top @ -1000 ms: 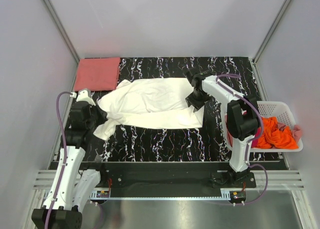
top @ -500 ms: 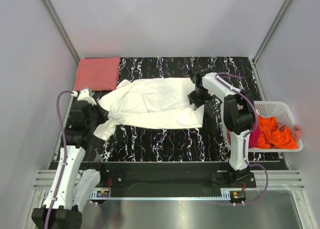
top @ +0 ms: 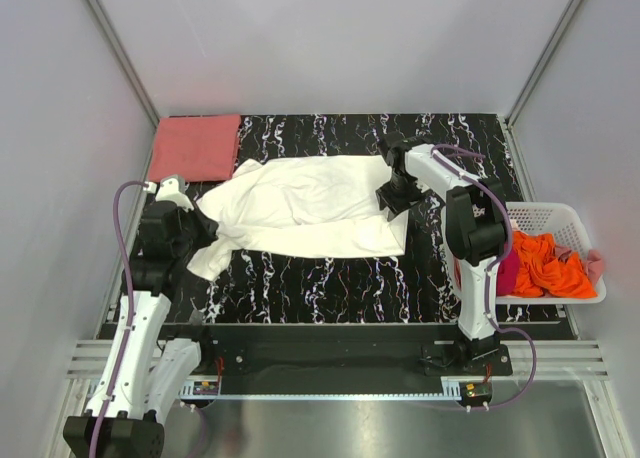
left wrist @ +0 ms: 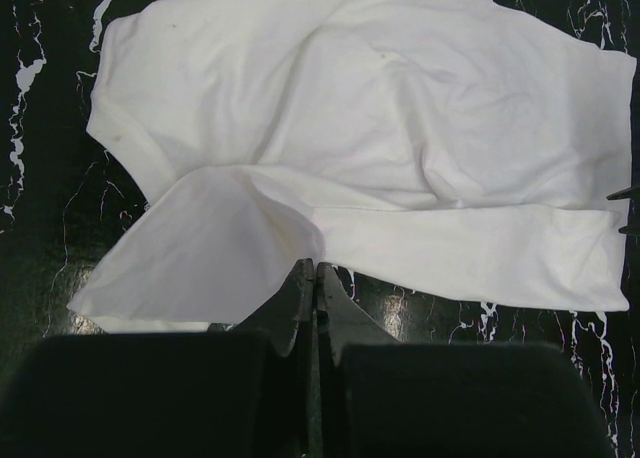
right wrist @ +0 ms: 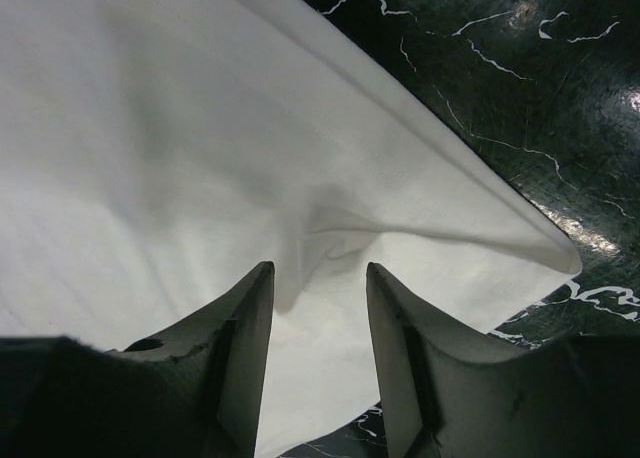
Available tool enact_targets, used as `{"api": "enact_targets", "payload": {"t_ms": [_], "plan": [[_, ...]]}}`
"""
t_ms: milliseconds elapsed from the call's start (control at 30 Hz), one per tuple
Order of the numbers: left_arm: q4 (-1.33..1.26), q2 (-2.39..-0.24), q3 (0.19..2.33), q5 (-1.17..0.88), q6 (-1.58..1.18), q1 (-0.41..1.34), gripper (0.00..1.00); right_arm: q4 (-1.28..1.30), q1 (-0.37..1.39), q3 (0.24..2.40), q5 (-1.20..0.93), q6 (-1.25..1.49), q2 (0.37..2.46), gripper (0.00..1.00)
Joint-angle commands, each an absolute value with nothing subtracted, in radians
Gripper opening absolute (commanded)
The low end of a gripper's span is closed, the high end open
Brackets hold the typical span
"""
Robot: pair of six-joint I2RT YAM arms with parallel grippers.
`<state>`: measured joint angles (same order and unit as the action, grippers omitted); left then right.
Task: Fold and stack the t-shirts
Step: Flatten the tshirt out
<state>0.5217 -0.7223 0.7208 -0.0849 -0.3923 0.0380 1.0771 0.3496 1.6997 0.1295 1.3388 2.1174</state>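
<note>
Cream-white t-shirt (top: 310, 208), flat on table (top: 330, 278). L claw (left wrist: 308, 270) closed, pinching sleeve. R claw (right wrist: 318, 278) open over hem corner.

A cream-white t-shirt (left wrist: 380, 128) lies spread and rumpled across a black, white-veined table (left wrist: 40, 178), its body reaching to the right edge of the view. At the lower left, a sleeve-like flap of it folds out towards the near side. The left pincer (left wrist: 310, 270) rises from the bottom centre, its two dark fingers pressed together, their tips closed on the cloth's lower edge just beside that flap.
</note>
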Motion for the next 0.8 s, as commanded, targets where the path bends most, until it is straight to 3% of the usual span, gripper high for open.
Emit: {"api": "enact_targets", "payload": {"t_ms": [0, 667, 700, 767], "plan": [[0.471, -0.727, 0.749, -0.114, -0.383, 0.035, 0.0, 1.104, 0.351, 1.727, 0.127, 1.37, 2.12, 0.49], [0.463, -0.707, 0.73, -0.12, -0.393, 0.035, 0.0, 1.101, 0.356, 1.687, 0.092, 1.399, 2.143, 0.48], [0.463, -0.706, 0.73, -0.12, -0.393, 0.035, 0.0, 1.1, 0.354, 1.684, 0.092, 1.401, 2.144, 0.48], [0.463, -0.706, 0.73, -0.118, -0.391, 0.035, 0.0, 1.097, 0.354, 1.678, 0.092, 1.401, 2.141, 0.37]]}}
